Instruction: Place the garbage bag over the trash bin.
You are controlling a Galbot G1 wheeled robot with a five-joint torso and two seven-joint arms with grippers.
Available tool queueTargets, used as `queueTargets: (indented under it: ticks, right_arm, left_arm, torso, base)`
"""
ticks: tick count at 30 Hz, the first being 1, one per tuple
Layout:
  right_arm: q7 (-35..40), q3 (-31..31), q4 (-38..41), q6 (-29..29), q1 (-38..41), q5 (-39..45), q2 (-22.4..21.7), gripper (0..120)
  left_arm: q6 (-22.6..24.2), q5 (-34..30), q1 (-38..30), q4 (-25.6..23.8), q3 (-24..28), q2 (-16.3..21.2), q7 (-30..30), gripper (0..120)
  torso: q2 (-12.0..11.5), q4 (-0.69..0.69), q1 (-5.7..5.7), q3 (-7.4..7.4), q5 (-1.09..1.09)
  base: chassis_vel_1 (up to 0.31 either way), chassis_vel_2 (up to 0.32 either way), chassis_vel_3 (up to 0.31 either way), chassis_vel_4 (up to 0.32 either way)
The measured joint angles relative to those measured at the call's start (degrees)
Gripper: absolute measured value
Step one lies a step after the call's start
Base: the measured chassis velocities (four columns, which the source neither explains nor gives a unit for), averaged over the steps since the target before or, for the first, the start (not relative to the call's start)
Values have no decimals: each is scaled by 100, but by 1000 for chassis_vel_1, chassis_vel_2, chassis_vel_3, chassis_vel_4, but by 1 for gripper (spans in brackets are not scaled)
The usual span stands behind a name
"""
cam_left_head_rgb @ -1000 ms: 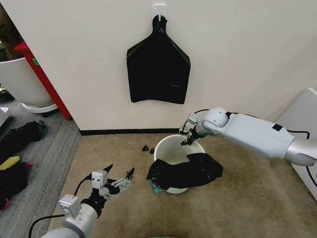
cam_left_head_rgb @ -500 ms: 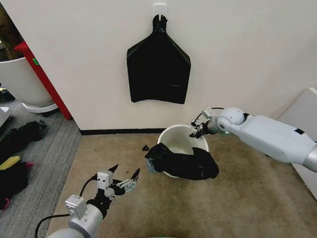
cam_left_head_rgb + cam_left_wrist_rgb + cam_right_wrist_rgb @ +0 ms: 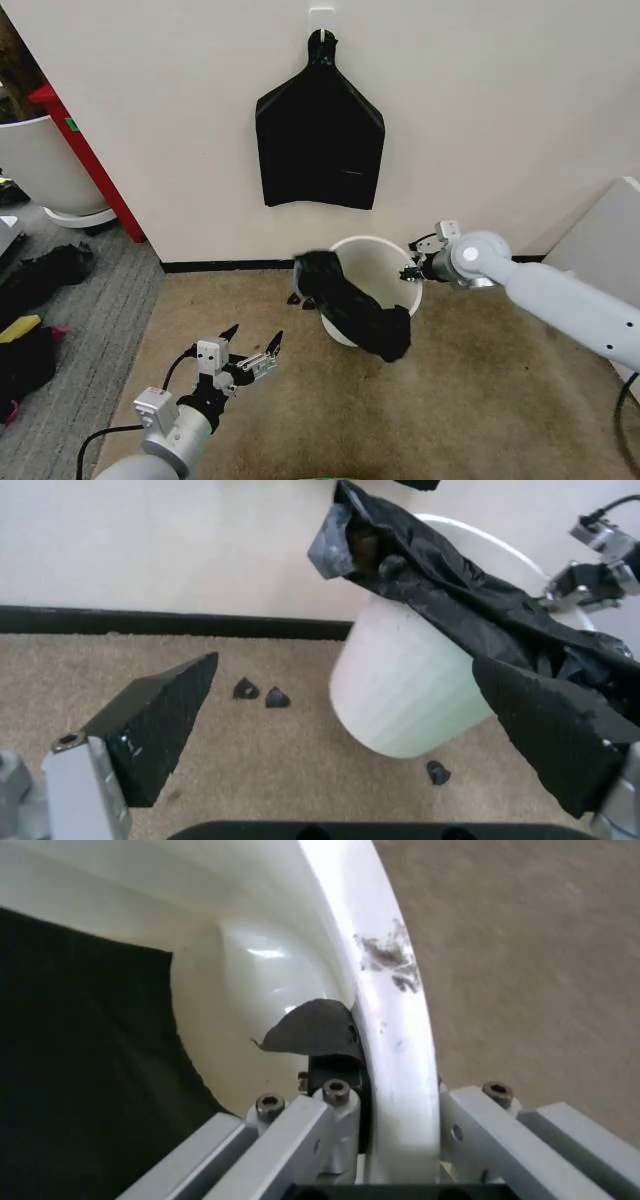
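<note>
1. The trash bin [image 3: 385, 268] sits just below the middle of the head view, on tan carpet [image 3: 480, 400] close to the cream wall [image 3: 500, 100]. It is tilted, with its open mouth turned up.
2. The garbage bag [image 3: 350, 300] lies draped across the bin's front rim – one bunched end sticks up at the rim's left side, the rest runs down and right over the front wall to a hanging lump at lower right. It does not line the bin; most of the white interior is bare.
3. The right gripper [image 3: 413, 262] is at the bin's right rim, right of centre in the frame, its arm reaching in from the right edge. In the right wrist view the fingers [image 3: 300, 1132] are clamped narrow on the rolled rim [image 3: 395, 1027], one finger inside the bin and one outside, with a small scrap of black film [image 3: 310, 1031] caught at the inner pad.
4. The left gripper [image 3: 250, 350] hangs low in the lower left of the head view, well apart from the bin, its fingers [image 3: 160, 720] spread wide and holding nothing.
5. In the left wrist view the bin [image 3: 410, 697] stands between those dark fingertips farther off, the bag [image 3: 460, 607] across its top, and small black scraps [image 3: 260, 694] lie on the carpet beside its base near the black baseboard [image 3: 150, 621].
6. A flat bunch of black bags [image 3: 318, 130] hangs from a hook [image 3: 321, 20] on the wall at top centre – apart from the bin.
</note>
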Motion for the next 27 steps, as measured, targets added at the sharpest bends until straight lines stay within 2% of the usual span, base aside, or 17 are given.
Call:
queueTargets:
  ticks: [1, 4, 13, 19, 27]
  right_arm:
    - [0, 0, 0, 0, 0, 0, 0, 0]
    - [681, 555, 281, 72, -416, 422, 62, 0]
    - [2130, 1529, 779, 1262, -1538, 490, 540, 0]
    - [2582, 1794, 1180, 1675, -1989, 306, 679, 0]
    - [2714, 1962, 1432, 2000, -2391, 33, 868, 0]
  left_arm:
    - [0, 0, 0, 0, 0, 0, 0, 100]
    - [-9, -23, -65, 29, 84, 43, -26, 100]
    - [-148, -172, -242, 259, 216, 150, -46, 100]
    - [-259, -329, -395, 452, 258, 190, -147, 100]
    - [-254, -345, -447, 486, 271, 201, -134, 100]
  torso:
    - [0, 0, 0, 0, 0]
    - [0, -2, 0, 0, 4]
    - [0, -1, 0, 0, 4]
    - [0, -2, 0, 0, 4]
    - [0, -1, 0, 0, 4]
  base:
    - [0, 0, 0, 0]
    - [0, 0, 0, 0]
    - [0, 0, 0, 0]
    - [0, 0, 0, 0]
    - [0, 0, 0, 0]
